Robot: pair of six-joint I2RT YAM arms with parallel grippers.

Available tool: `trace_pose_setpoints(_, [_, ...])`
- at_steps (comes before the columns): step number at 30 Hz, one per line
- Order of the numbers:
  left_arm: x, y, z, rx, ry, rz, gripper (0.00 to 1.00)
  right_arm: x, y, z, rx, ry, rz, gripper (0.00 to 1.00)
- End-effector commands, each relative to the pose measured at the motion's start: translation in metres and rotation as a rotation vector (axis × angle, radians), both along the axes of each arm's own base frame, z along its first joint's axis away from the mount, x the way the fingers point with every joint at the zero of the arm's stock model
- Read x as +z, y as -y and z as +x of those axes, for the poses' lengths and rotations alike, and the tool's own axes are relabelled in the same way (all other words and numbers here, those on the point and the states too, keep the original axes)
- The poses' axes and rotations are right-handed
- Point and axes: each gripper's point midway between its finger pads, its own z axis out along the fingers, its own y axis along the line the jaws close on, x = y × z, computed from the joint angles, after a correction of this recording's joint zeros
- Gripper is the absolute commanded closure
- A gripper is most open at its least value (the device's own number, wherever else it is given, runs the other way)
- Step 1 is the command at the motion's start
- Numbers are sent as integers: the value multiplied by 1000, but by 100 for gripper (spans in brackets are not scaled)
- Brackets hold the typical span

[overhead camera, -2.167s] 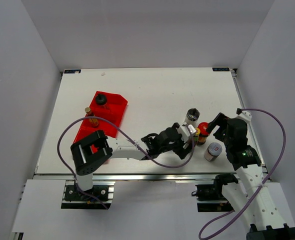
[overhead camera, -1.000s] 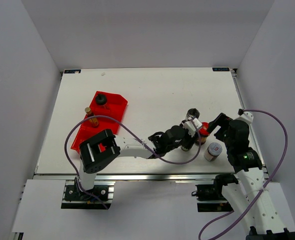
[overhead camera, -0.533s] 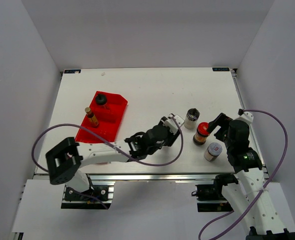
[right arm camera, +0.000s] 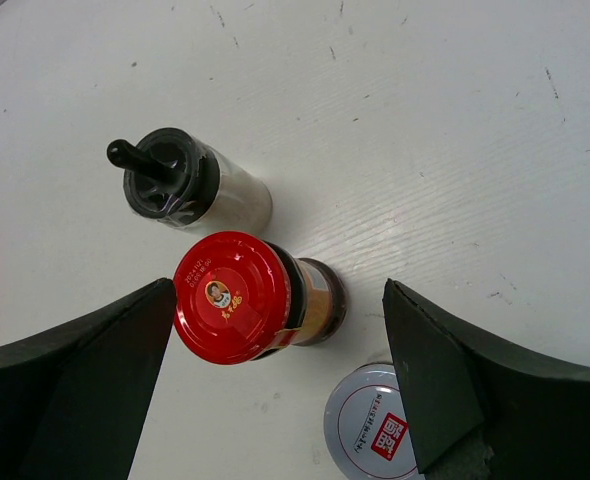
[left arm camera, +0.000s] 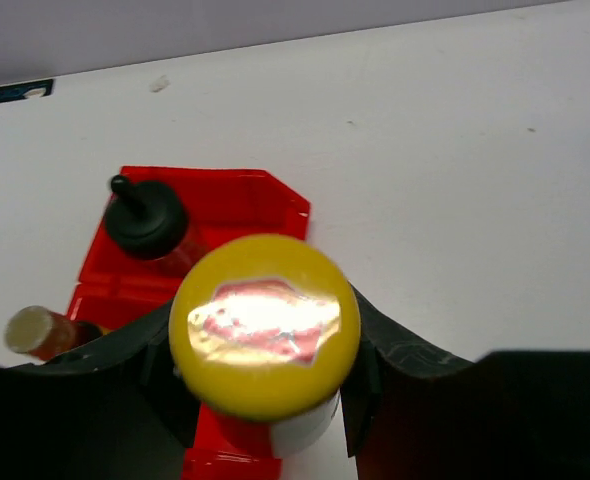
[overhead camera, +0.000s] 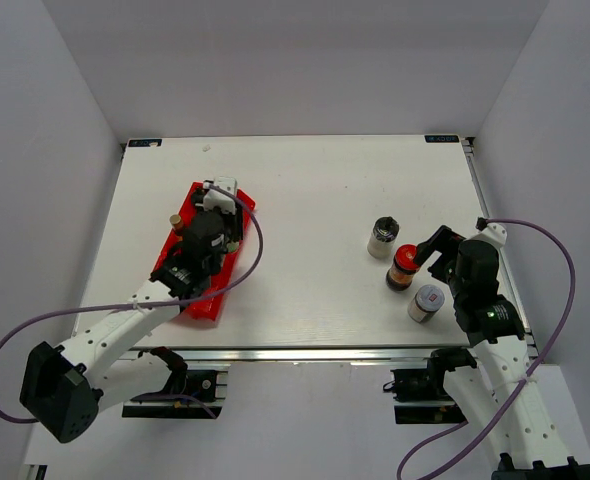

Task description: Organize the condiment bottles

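The left end effector (left arm camera: 263, 358) is pictured clamped on a yellow-capped bottle (left arm camera: 265, 320), the cap seated squarely between its two dark fingers (left arm camera: 360, 350) over the near part of the red tray (left arm camera: 280, 198). Whether the bottle's base is resting in the tray or held above it cannot be told. Two more bottles are seen standing in the tray just beyond the end effector: a black-topped bottle (left arm camera: 147, 213) ahead and slightly left, and a brown-capped bottle (left arm camera: 33, 330) further left, close beside the left finger.

On the other side of the table (overhead camera: 305, 190), well apart from the tray, the right end effector (right arm camera: 275, 310) is shown with its fingers spread wide and nothing gripped. A red-capped jar (right arm camera: 230, 295) is framed between the fingers, closer to the left one and touched by neither. A black-capped bottle (right arm camera: 175, 180) stands just beyond that jar, ahead of the end effector, while a white-lidded jar (right arm camera: 375, 435) stands nearer in, just inside the right finger and only partly in view.
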Motion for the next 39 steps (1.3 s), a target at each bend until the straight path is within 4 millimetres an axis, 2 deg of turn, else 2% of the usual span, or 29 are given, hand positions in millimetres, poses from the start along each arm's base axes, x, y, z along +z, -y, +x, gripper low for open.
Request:
trace_pose_setpoints(1, [20,-24,12,61,70,-50,64,4,-1,5,4,27,4,11])
trace_pose_setpoints(2, [18,-38,19,105,76,-52,64,4,-1,5,3,25,6,11])
trace_pose_setpoints(6, [2,-62,35,152,36,-53,65,1,-1,6,5,14,1,11])
trace_pose_setpoints(13, [-6,-68,53,148,57,-50,66,-3,0,9,0,-4,-7,11])
trace_pose_setpoints(18, [-21,-73,62,171,36,-56,67,-4,1,9,-8,-7,-12,11])
trace_pose_setpoints(23, [-37,-80,57,214,13,-78,64,-5,1,10,-7,-9,-14,11])
trace_pose_setpoints(24, [-45,-84,54,232,1,-84,64,-6,1,11,-7,-11,-14,11])
trace_pose_setpoints(32, [-59,-92,42,278,-14,-127,59,-13,-1,12,8,-41,-18,11])
trace_pose_setpoints(35, [-59,-95,41,302,-20,-137,51,-12,-3,11,13,-35,-13,11])
trace_pose_setpoints(36, [-57,-98,40,320,-17,-138,42,-13,-2,11,11,-35,-15,11])
trace_pose_setpoints(39, [-53,-102,36,340,-13,-150,32,-11,-2,10,13,-29,-13,11])
